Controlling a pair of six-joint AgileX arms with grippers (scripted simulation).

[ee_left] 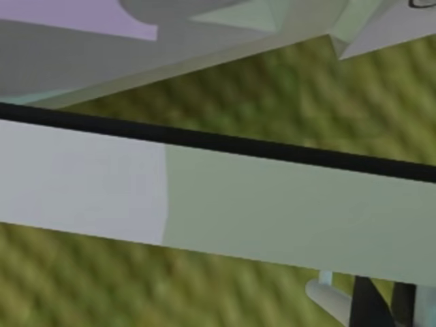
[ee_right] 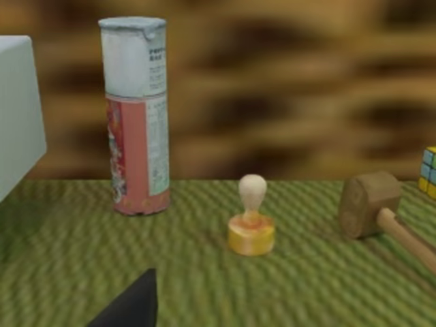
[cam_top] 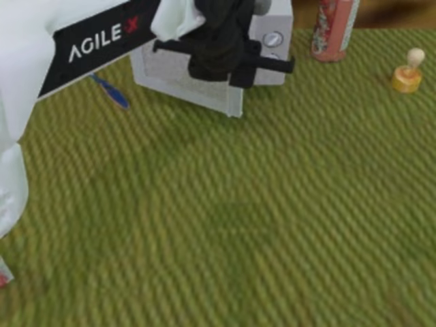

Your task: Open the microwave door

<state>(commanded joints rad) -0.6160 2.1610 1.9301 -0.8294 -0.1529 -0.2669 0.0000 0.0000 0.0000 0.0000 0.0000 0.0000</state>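
While the microwave (cam_top: 272, 34) sits far left-centre, the microwave door (cam_top: 197, 85) stands ajar, long axis slanting left-to-right, free edge swung nearward; left gripper (cam_top: 225, 58) over it, finger state indiscernible

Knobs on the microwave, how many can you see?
2. Two round silver knobs show in the top view on the microwave's right panel, beside the left gripper. More may be hidden behind that arm.
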